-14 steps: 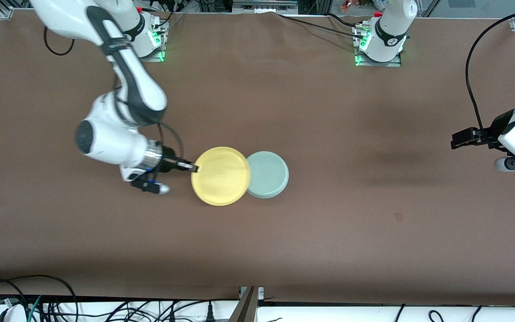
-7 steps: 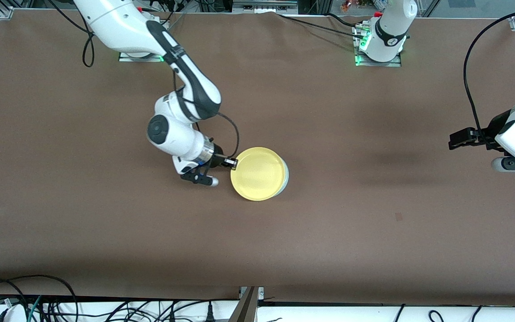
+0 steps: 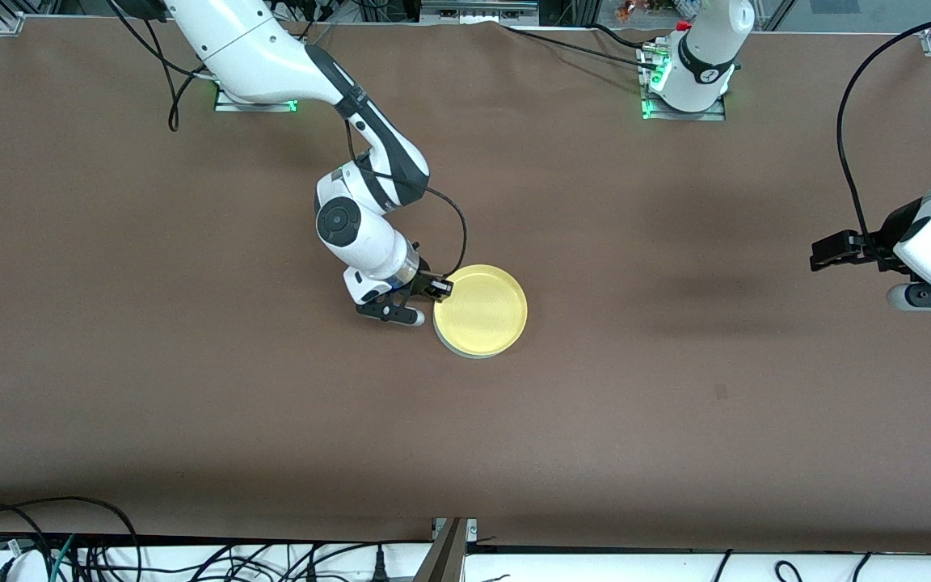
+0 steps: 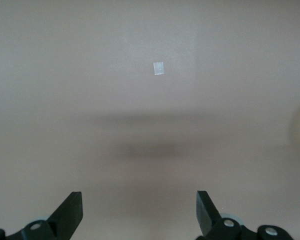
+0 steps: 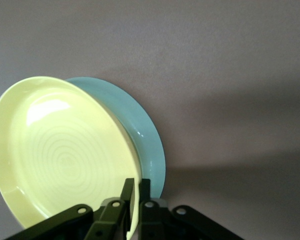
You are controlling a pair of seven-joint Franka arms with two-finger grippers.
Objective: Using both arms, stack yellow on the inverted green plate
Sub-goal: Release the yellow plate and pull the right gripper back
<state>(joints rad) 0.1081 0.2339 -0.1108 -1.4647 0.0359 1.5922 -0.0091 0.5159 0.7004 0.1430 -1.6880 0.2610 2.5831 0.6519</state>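
a: front view, quick pass. right gripper (image 3: 440, 288) sits at the rim of yellow (image 3: 482, 309), on the side toward the right arm's end of the tabletop (image 3: 191, 388), jaws pinched narrow on that rim.

b: where's yellow sitting?

a: mid-tabletop, right over the green plate (image 3: 453, 343); only a thin mint sliver peeks out on the edge nearer the front camera. can't tell if it's resting or a hair above.

b: right wrist view?

a: rim of yellow (image 5: 60, 160) clamped between the jaws, green plate (image 5: 140, 135) showing just past it. edge grip likely leaves the face free to land flat.

b: left gripper (image 3: 833, 250)?

a: waiting over the left arm's end of the tabletop, jaws wide, holding nothing.
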